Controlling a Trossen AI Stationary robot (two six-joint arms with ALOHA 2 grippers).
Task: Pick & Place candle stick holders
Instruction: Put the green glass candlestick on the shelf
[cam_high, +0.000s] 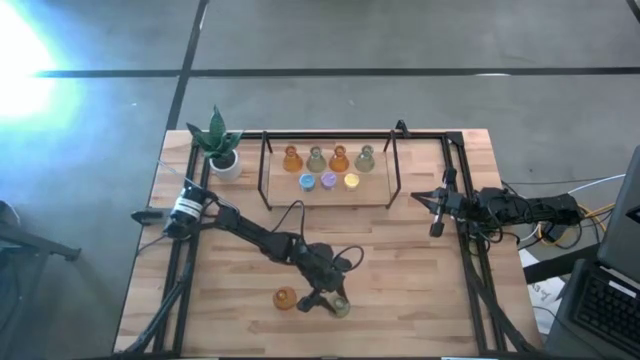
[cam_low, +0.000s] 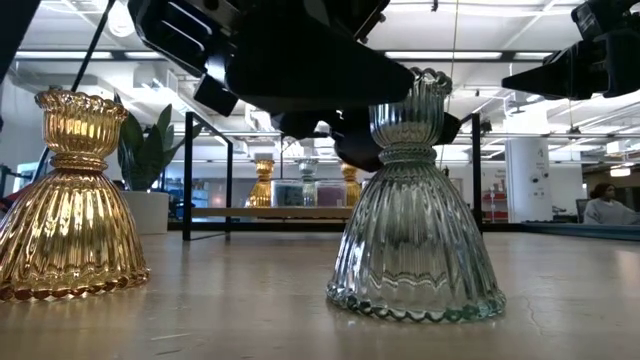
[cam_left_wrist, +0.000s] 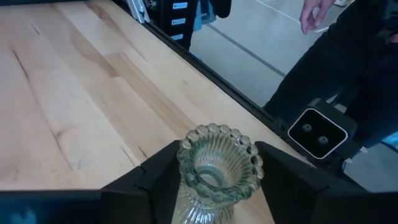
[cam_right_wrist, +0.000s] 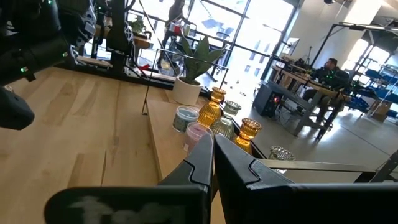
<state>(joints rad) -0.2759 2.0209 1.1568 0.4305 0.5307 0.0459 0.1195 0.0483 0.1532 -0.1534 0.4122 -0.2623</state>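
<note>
L claw (cam_high: 335, 300) spread astride green holder (cam_high: 342, 306) neck, tabletop (cam_high: 420, 290) 6 o'clock edge, tilted for neck grasp | amber holder (cam_high: 285, 298) at its 9 o'clock | R claw (cam_high: 437, 228) pressed together, parked 3 o'clock | seven others racked 12 o'clock.

amber ribbed holder (cam_low: 68, 200), greenish ribbed holder (cam_low: 416, 210)

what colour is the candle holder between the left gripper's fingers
Pale olive-green ribbed glass candle holder, clearest in the low view; left gripper straddles its neck.
</note>
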